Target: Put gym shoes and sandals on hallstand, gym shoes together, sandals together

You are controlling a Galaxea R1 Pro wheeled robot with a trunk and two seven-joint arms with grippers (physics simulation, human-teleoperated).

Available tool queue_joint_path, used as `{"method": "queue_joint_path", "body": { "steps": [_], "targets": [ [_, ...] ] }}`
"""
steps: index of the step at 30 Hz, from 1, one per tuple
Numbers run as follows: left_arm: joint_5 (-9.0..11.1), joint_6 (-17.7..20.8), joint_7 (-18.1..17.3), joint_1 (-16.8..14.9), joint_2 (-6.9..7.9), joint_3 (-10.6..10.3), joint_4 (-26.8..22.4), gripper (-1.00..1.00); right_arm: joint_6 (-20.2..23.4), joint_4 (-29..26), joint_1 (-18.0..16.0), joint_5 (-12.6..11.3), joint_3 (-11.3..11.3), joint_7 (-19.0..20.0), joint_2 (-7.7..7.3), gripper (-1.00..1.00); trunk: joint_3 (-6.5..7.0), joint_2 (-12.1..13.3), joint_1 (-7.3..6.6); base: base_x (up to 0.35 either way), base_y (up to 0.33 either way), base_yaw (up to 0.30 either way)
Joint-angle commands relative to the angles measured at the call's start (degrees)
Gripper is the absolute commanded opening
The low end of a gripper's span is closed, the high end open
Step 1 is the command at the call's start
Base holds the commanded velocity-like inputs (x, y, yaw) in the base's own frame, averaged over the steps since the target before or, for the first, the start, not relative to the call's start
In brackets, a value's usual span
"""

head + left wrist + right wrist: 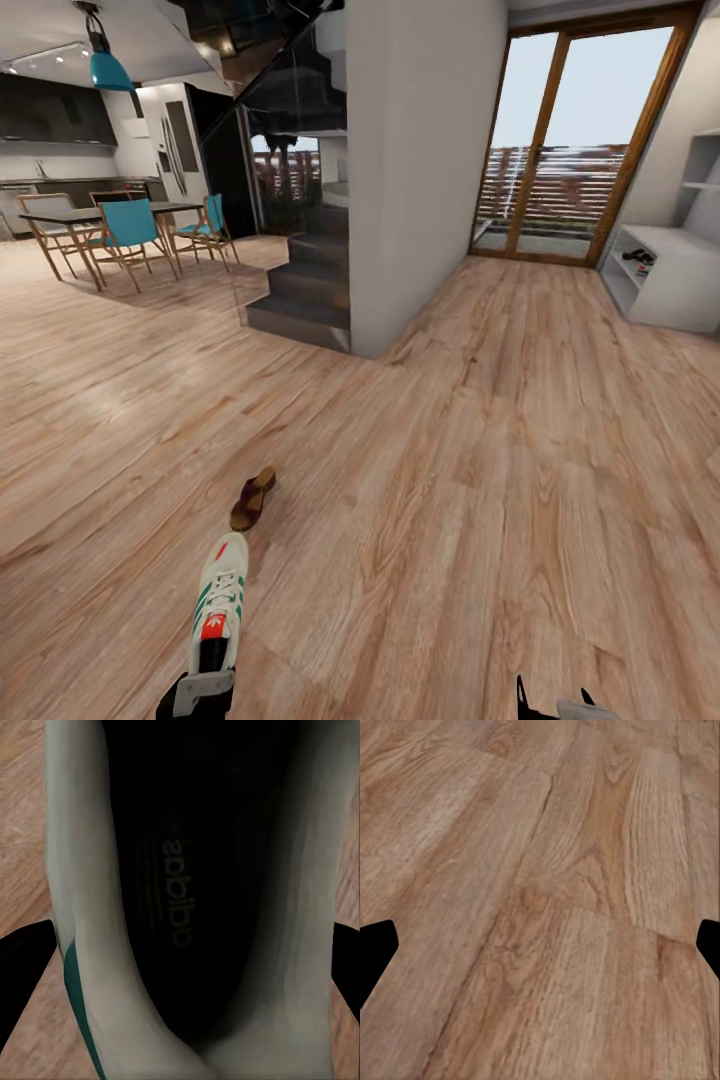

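L gripper (200, 690) sits at the heel of one gym shoe (222, 598), jaws either side of the heel in the wrist view; clamped or not, can't tell. R gripper (555, 705) hangs over bare corridor floor (555, 907), jaws spread, nothing between them. Just past the shoe lies one sandal (252, 498). Hallstand (668, 275) is far off at right w/ dark items on a low shelf. Step, prob.: carrying or grasping the shoe. Next: confirm grip, drive to rack.
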Motion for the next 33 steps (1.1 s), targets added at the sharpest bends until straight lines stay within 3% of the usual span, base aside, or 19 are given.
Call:
{"method": "queue_joint_path", "body": {
  "steps": [1,33],
  "targets": [
    [-0.38,-0.21,-0.25,-0.08,-0.03,0.49,0.05,-1.00,-0.10,0.03,-0.02,0.37,-0.12,-0.25,0.01,1.00,-0.02,-0.02,0.02,0.307,-0.131,0.261],
    [-0.38,-0.21,-0.25,-0.10,-0.03,0.49,-0.01,-1.00,-0.10,-0.08,-0.02,0.20,-0.20,-0.17,0.30,1.00,0.08,-0.02,0.02,0.301,-0.138,0.274]
  ]
}}
